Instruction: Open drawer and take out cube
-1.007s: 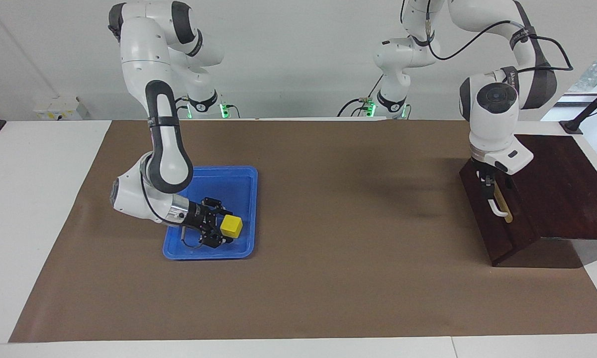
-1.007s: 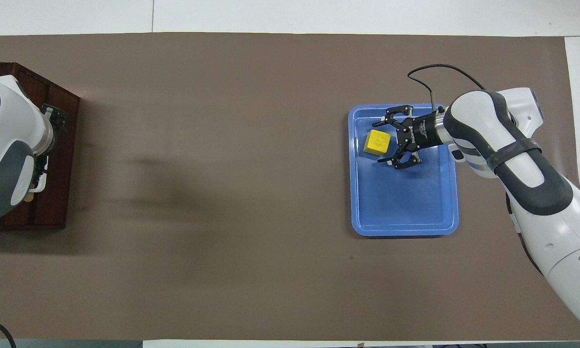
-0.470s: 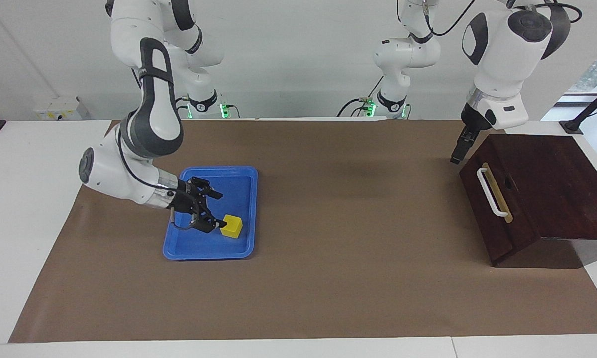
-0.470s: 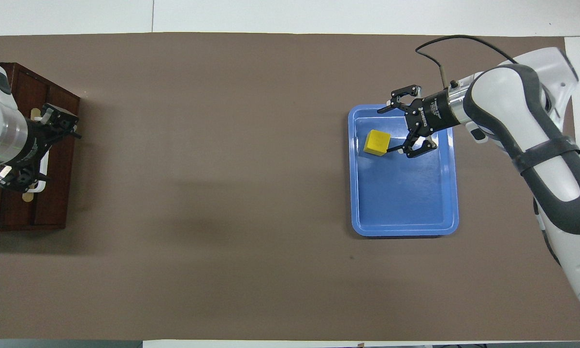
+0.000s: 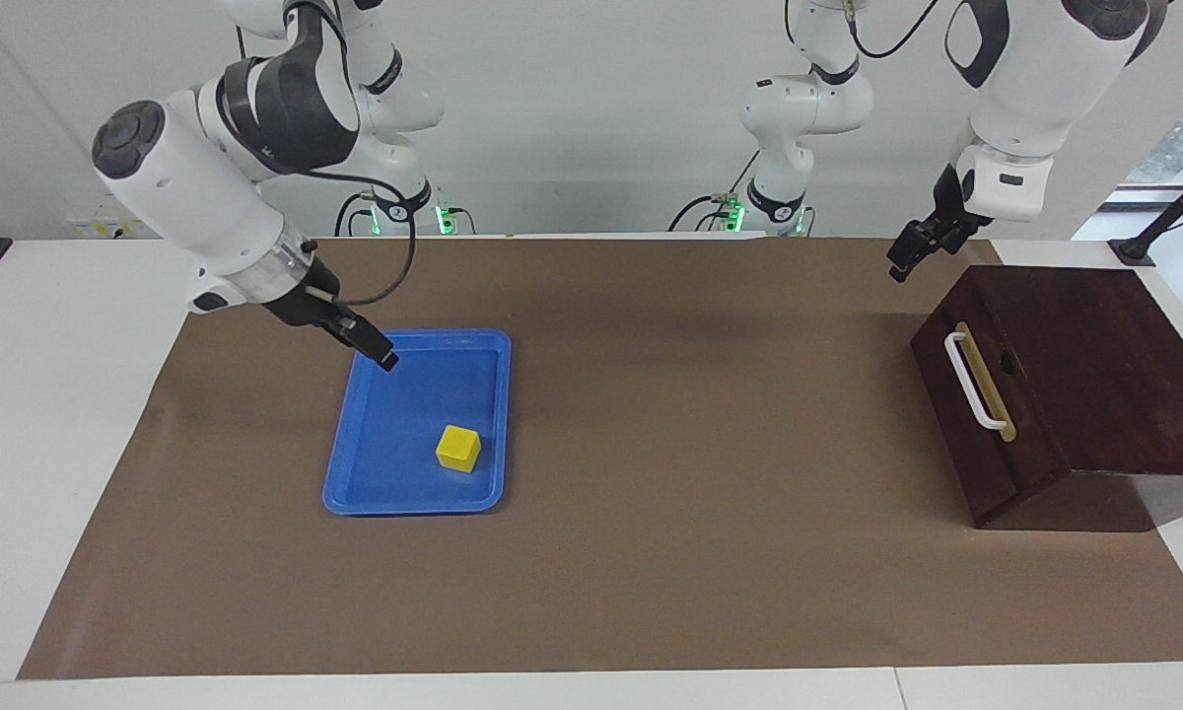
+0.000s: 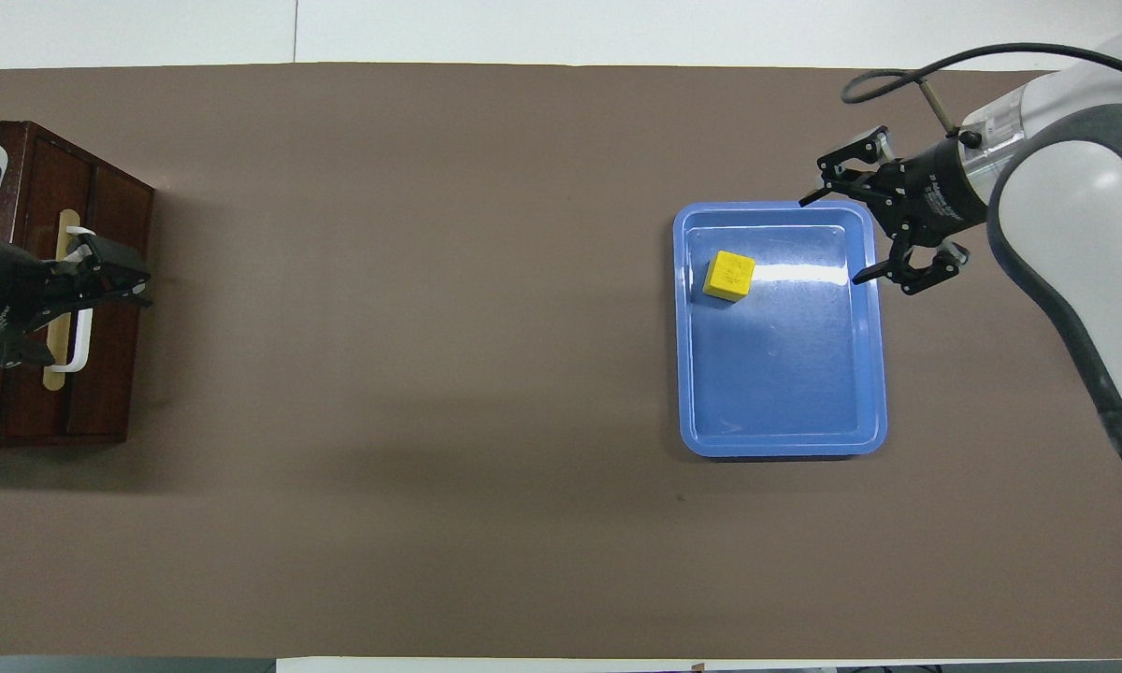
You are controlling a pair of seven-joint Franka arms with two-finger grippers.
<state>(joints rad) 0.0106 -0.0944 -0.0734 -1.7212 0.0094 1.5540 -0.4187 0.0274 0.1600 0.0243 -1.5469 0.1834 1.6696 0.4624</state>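
The yellow cube (image 5: 458, 448) (image 6: 729, 276) lies in the blue tray (image 5: 384, 488) (image 6: 785, 411), in the part farther from the robots. My right gripper (image 5: 382, 356) (image 6: 834, 238) is open, empty and raised over the tray's edge toward the right arm's end, apart from the cube. The dark wooden drawer (image 5: 991, 434) (image 6: 103, 374) is shut in its box at the left arm's end, its white handle (image 5: 974, 382) (image 6: 77, 336) free. My left gripper (image 5: 904, 260) (image 6: 136, 285) hangs in the air by the box, touching nothing.
Brown paper (image 5: 700, 552) covers the table between the tray and the drawer box (image 5: 1104, 345). White table edges (image 5: 59, 394) run around the paper.
My right gripper has left the cube in the tray, risen and drawn back toward its own end. My left gripper has come off the drawer handle and lifted up beside the box.
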